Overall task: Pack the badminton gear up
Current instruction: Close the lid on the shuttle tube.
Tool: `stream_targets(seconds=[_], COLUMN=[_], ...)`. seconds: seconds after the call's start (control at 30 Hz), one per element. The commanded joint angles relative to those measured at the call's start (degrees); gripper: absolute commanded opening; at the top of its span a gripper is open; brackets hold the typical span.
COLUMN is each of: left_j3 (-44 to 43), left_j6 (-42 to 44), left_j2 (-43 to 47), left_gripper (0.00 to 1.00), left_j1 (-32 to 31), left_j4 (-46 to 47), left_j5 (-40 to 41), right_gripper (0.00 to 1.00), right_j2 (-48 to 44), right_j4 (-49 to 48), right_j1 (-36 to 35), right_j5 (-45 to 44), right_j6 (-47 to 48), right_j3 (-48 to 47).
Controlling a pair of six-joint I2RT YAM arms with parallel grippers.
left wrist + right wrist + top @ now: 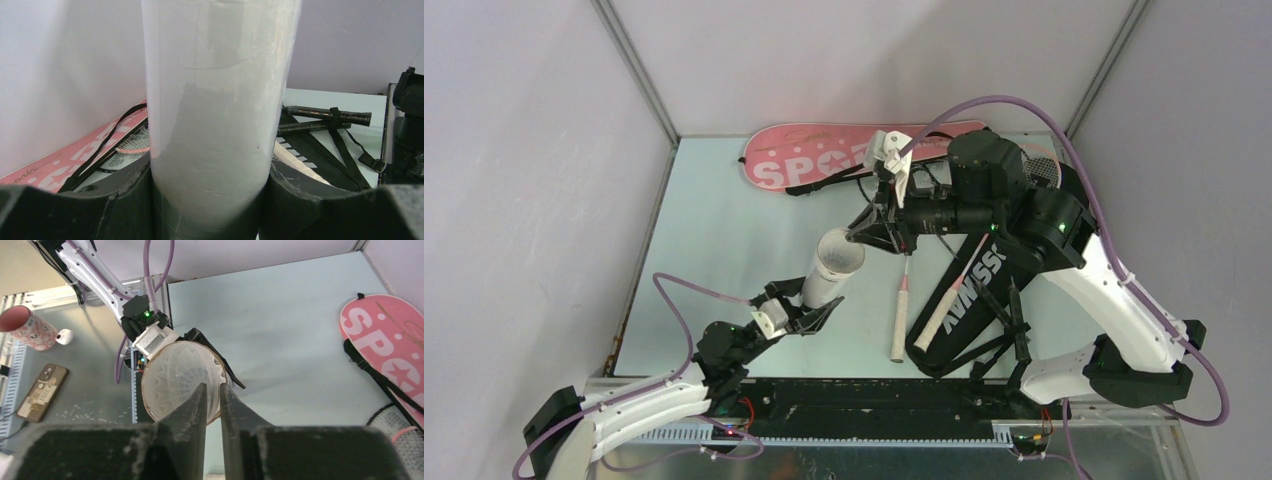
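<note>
My left gripper (pixel 809 310) (pixel 212 175) is shut on the lower part of the long translucent white tube (pixel 829 270) (pixel 215 100) and holds it leaning, mouth up. In the right wrist view a white feather shuttlecock (pixel 175 375) sits inside the tube's mouth (pixel 150 390). My right gripper (pixel 856 238) (pixel 213 390) hovers at the tube's rim, jaws together but for a thin slit, nothing seen between them. Two pink racket handles (pixel 901 315) lie beside and on the black bag (pixel 984 280). The pink "SPORT" bag (pixel 804 160) (pixel 385 340) lies at the back.
Black racket handles (pixel 327 114) rest on the black bag with its straps. A racket head (pixel 127 145) (pixel 400 435) lies by the pink bag. Off the table's near edge lie a pink mug (pixel 27 327) and a phone (pixel 42 392). Enclosure walls stand close.
</note>
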State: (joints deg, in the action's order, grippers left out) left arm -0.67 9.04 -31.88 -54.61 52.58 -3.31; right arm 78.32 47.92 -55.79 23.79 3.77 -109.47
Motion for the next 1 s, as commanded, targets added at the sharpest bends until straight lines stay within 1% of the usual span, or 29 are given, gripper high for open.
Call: stream_targets(seconds=[0.0, 0.13, 0.17, 0.2, 0.43, 0.5, 0.57, 0.63, 0.8, 0.97], left_j3=[1.1, 1.3, 1.4, 1.4, 2.1, 2.2, 2.3, 2.3, 2.4, 2.4], left_j6=[0.2, 0.7, 0.9, 0.9, 1.2, 1.1, 0.9, 0.7, 0.5, 0.4], left_j2=[-0.2, -0.1, 0.0, 0.1, 0.5, 0.6, 0.9, 1.1, 1.4, 1.7], left_gripper=[0.11, 0.11, 0.11, 0.12, 0.15, 0.18, 0.25, 0.29, 0.33, 0.41], left_j1=[-0.1, -0.1, -0.1, -0.1, -0.1, -0.1, -0.1, -0.1, -0.1, -0.1], left_j4=[3.7, 3.8, 3.8, 3.9, 4.1, 4.4, 4.4, 4.3, 4.2, 3.8], left_j5=[-0.8, -0.6, -0.6, -0.6, -1.9, -2.0, -1.8, -1.7, -1.6, -1.8], right_gripper=[0.14, 0.08, 0.02, 0.00, 0.00, 0.00, 0.00, 0.00, 0.00, 0.00], right_j2=[-0.4, -1.5, -1.7, -2.3, -3.2, -3.2, -2.5, -1.5, 1.2, 2.5], right_j4=[-1.6, -2.6, -3.1, -3.4, -5.4, -5.7, -4.8, -3.6, 0.3, 2.7], right_j1=[0.1, 0.2, 0.2, 0.2, 1.3, 2.5, 3.2, 3.4, 3.7, 4.4], right_j5=[1.5, 1.2, 1.0, 0.8, 1.1, 2.7, 4.6, 6.0, 5.8, 5.4], right_j6=[-0.7, -3.2, -4.1, -5.7, -15.5, -17.4, -19.0, -20.8, -22.4, -23.1], right_j3=[-2.1, -2.3, -2.3, -2.1, -2.2, -2.4, -3.0, -3.4, -4.8, -5.6])
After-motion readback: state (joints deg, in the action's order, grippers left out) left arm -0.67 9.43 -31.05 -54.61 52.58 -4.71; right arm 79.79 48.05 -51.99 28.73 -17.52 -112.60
